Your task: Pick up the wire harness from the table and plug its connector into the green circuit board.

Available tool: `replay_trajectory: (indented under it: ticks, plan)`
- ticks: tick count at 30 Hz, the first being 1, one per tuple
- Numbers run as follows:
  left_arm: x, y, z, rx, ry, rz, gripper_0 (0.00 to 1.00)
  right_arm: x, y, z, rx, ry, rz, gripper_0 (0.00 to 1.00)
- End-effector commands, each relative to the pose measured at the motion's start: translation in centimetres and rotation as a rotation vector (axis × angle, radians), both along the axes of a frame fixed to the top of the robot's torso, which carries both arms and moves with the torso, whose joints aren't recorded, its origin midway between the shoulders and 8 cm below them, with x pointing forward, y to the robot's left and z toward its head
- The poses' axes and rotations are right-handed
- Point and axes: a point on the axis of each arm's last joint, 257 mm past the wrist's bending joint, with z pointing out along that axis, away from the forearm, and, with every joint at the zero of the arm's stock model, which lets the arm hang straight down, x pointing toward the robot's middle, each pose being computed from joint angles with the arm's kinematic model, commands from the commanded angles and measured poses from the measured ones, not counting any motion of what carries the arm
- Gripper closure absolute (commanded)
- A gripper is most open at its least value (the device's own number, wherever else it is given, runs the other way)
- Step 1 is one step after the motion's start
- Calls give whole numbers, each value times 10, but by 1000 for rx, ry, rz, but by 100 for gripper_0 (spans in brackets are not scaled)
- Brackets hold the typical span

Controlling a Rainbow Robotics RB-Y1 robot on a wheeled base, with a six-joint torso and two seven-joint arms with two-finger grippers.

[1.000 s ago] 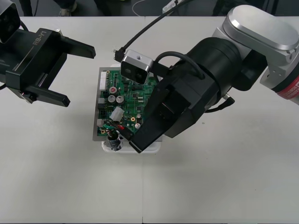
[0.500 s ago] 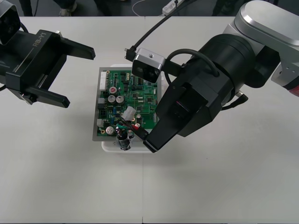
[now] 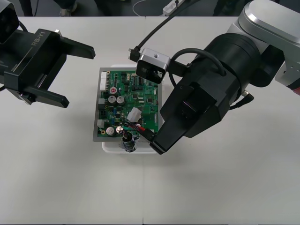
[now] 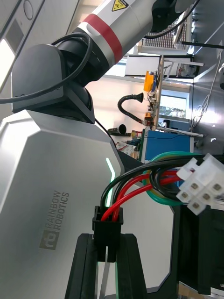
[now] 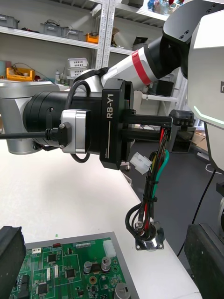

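Black plug (image 4: 107, 229) pinched between the right gripper (image 3: 157, 143) fingers, up off the table | harness (image 5: 151, 187) dangling, metal socket (image 3: 127, 143) hanging at the green circuit board (image 3: 126, 93) near edge | pickup done, insertion not yet made | left gripper (image 3: 80, 76) spread wide, parked left of board

Circuit board (image 3: 123, 101) sits on its base (image 3: 110, 147) at the middle of the table (image 3: 65, 183). Left gripper (image 3: 80, 77) stands to the board's left, apart from it. Right gripper (image 3: 154, 140) stands over the board's near right corner, with the plug (image 4: 107, 230) of the harness (image 3: 134, 127) between its fingers. The socket (image 3: 127, 143) hangs at the board's near edge.
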Motion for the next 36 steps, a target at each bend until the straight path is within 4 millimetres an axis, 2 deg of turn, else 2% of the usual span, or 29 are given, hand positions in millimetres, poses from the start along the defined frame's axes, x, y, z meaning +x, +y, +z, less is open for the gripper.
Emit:
replay_trajectory:
  ticks: [1, 13, 28, 36]
  plan:
    - [-15, 9, -1, 26, -65, -39, 0, -8, -7, 6, -27, -9, 24, 100]
    - [-29, 5, -5, 30, -67, -70, 0, -8, -8, 3, -34, -15, 24, 100]
    - [-49, -3, -6, 47, -86, -126, 0, -5, -9, -11, -67, -64, 10, 100]
    - [-65, -12, -17, 66, -68, -178, 0, -4, -8, -13, -66, -53, 1, 100]
